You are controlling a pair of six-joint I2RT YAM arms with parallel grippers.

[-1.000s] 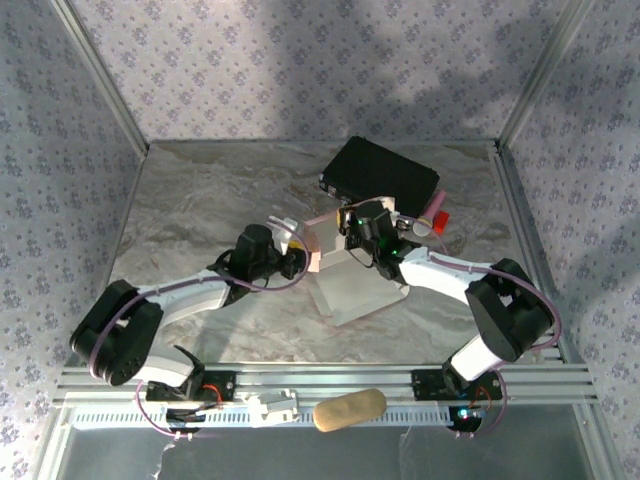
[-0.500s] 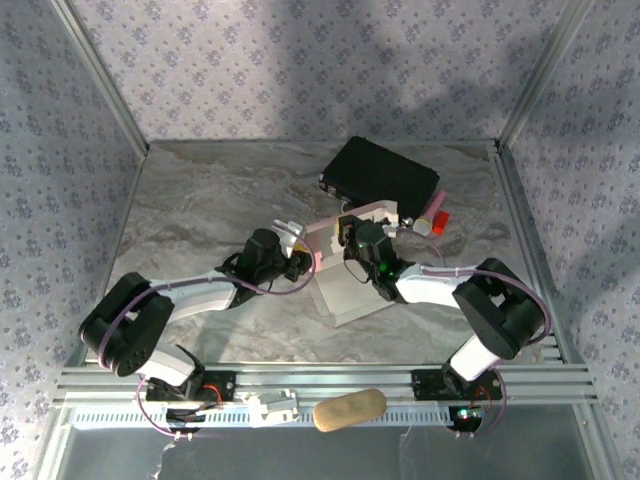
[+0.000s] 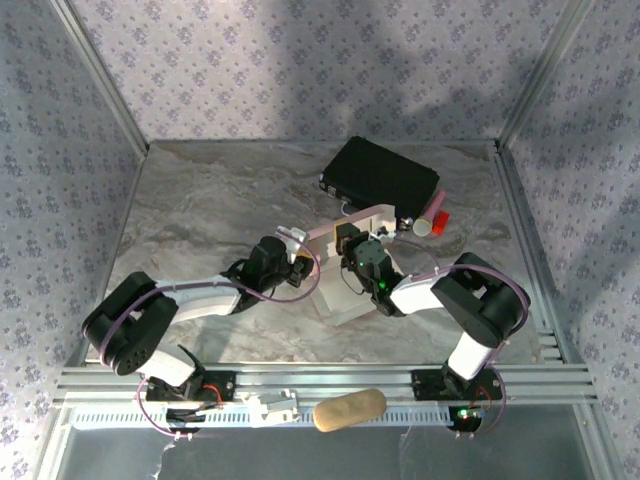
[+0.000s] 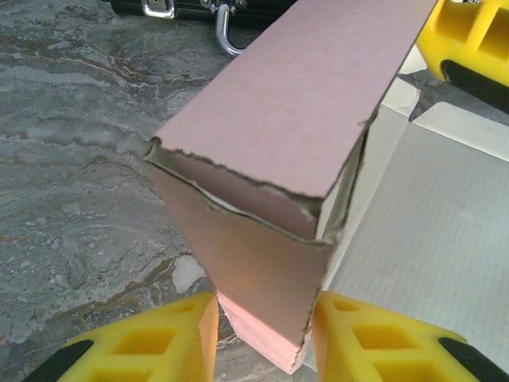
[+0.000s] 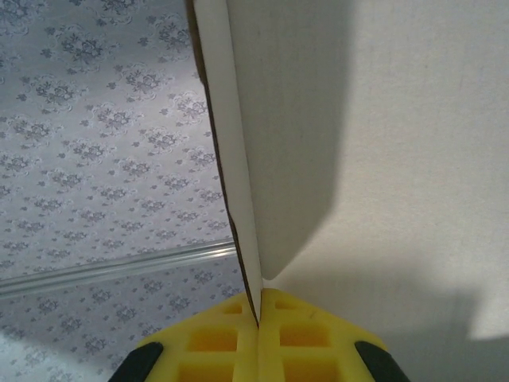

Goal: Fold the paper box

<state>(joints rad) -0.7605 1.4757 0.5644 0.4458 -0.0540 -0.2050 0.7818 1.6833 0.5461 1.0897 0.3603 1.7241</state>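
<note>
The paper box point(image 3: 345, 302) sits mid-table point(image 3: 200, 200), just in front of the black case point(image 3: 382, 172), with both arms crowded in on it from either side. It looks like the wall-forming stage: one pink side panel is already stood up and doubled over into a hollow wall, while the rest of the sheet lies flat with its white inside facing up.

The left gripper point(image 4: 264, 338) has its yellow fingers point(image 4: 159, 346) pressed against both faces of that hollow wall at its near end, so it's clamped on the box. The right gripper point(image 5: 258, 322) is pinched tight on the thin edge of another upright panel, fingers together with only the cardboard between them.

Best guess for what comes next: the left arm holds the folded wall steady while the right swings its panel up and over to meet the corner, then tucks it in. That calls for a gentle hand, since the cardboard edge in the left wrist view looks ragged and could tear or buckle if it's squeezed hard.
</note>
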